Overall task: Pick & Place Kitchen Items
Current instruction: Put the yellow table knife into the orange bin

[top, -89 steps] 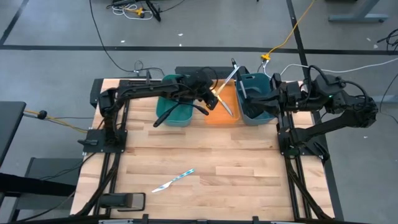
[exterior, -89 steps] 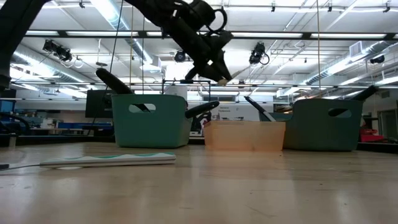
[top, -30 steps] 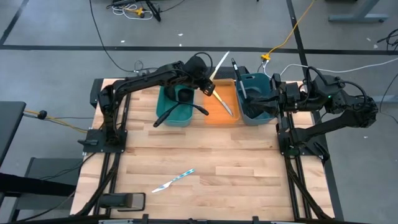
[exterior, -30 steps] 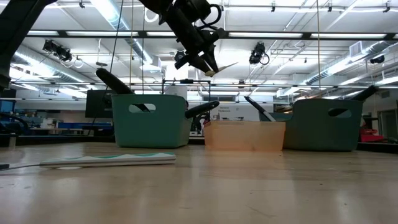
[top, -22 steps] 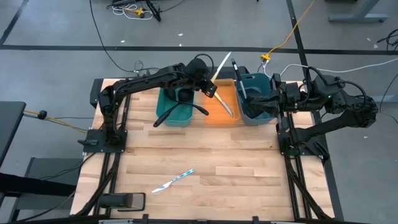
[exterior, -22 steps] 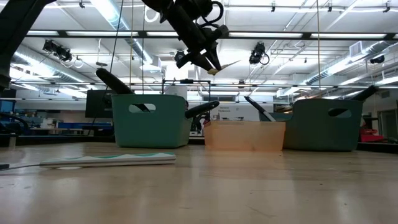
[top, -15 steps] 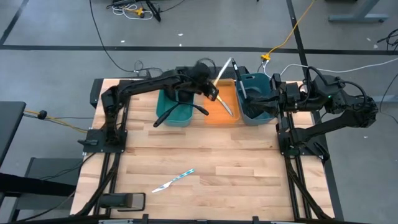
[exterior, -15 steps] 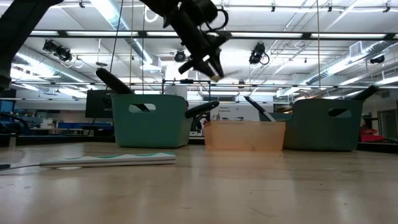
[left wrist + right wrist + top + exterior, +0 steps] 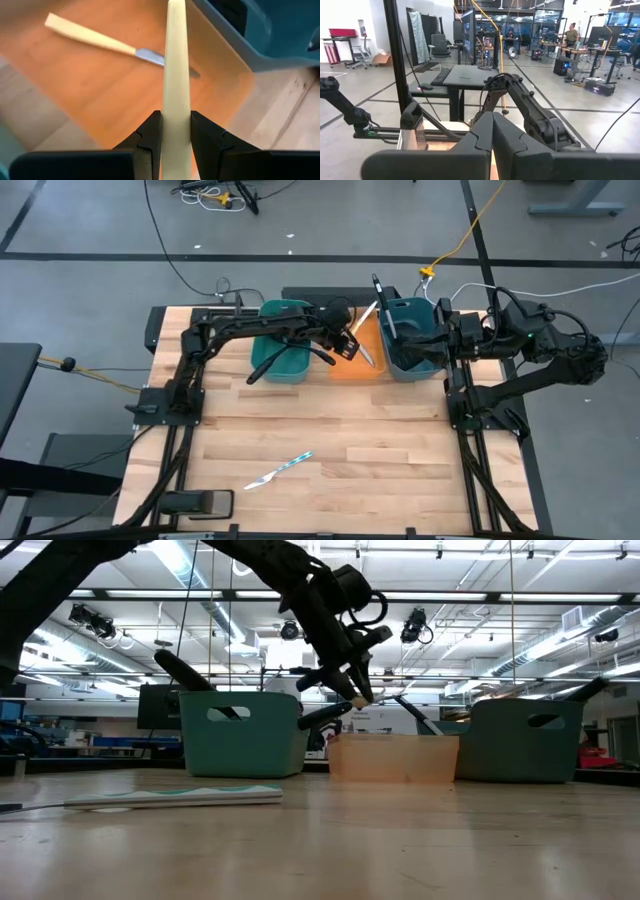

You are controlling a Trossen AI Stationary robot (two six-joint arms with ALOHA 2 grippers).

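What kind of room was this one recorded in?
Probably a robotics lab or open workshop. Behind the wooden table the right wrist view shows a large hall with desks, monitors and people at workstations; cables trail across the bare floor.

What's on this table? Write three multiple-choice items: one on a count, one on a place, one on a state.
1. How many teal bins stand on the table?
A. one
B. two
C. three

2. Where is the blue knife?
A. in a bin
B. in the left gripper
C. on the table

3. The left gripper is:
A. shut on a pale knife
B. open and empty
C. shut on a ladle

Key:
1 B: the low view shows one on either side of the tray.
2 C: it lies alone on the wood, far from the bins.
3 A: the left wrist view shows both fingers pressed on the pale handle.
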